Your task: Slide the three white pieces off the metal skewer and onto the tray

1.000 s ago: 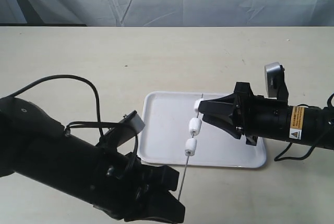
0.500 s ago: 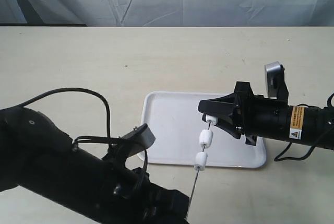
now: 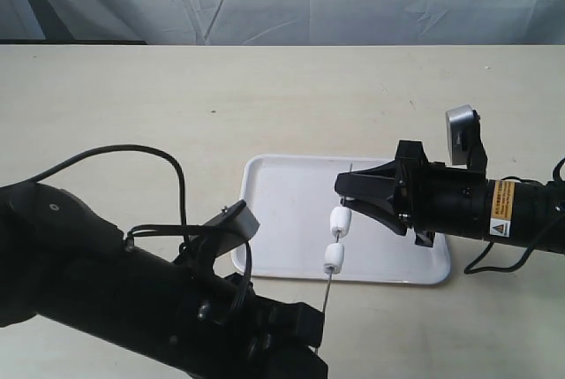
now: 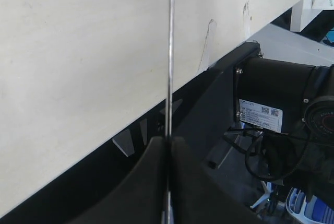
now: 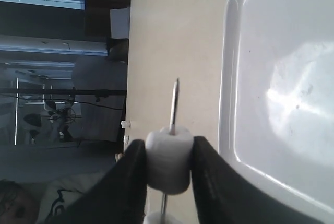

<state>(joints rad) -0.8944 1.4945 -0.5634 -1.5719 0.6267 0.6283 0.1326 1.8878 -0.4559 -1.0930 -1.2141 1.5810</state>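
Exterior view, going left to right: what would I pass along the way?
Black cable loop → left gripper → two white pieces threaded on the metal skewer → yellow label on the right arm.

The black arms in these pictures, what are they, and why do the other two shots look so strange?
They are two robot arms over a pale table. The wide picture comes from a camera off the arms; the other two come from cameras on each wrist. The left gripper pinches one end of a thin metal skewer. The right gripper squeezes one white piece near the skewer's tip. Two more white pieces sit further along it, over a white tray.
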